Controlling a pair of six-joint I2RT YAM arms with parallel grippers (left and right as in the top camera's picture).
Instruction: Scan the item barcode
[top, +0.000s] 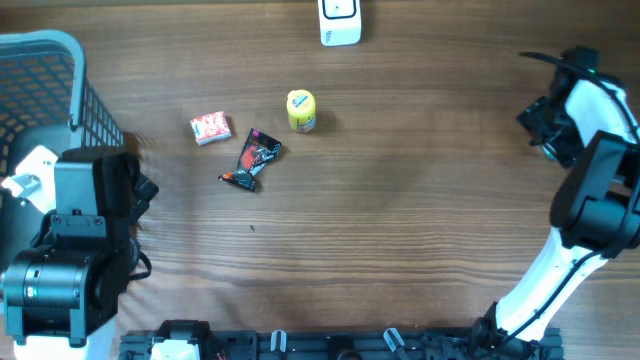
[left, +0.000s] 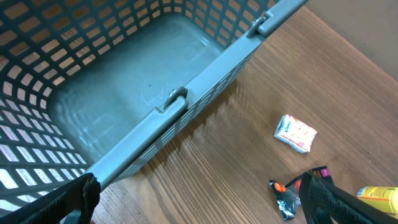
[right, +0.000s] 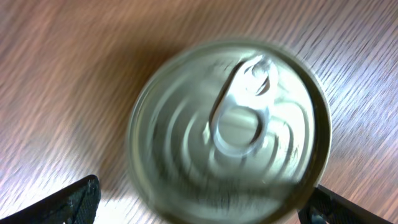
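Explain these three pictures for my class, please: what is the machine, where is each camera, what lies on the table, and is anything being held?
Two robot arms stand at a wooden table. The top view looks straight down. The other two come from cameras on the wrists.

The left gripper is open and holds nothing. It hangs by a grey basket that looks empty.

The right gripper is open too. Below it is a tin can, seen from above with its ring-pull lid. The picture is blurred, and the fingers seem to stand apart from the can.

On the table lie a small pink packet, a dark wrapper and a yellow bottle. A white device, perhaps the scanner, sits at the far edge.
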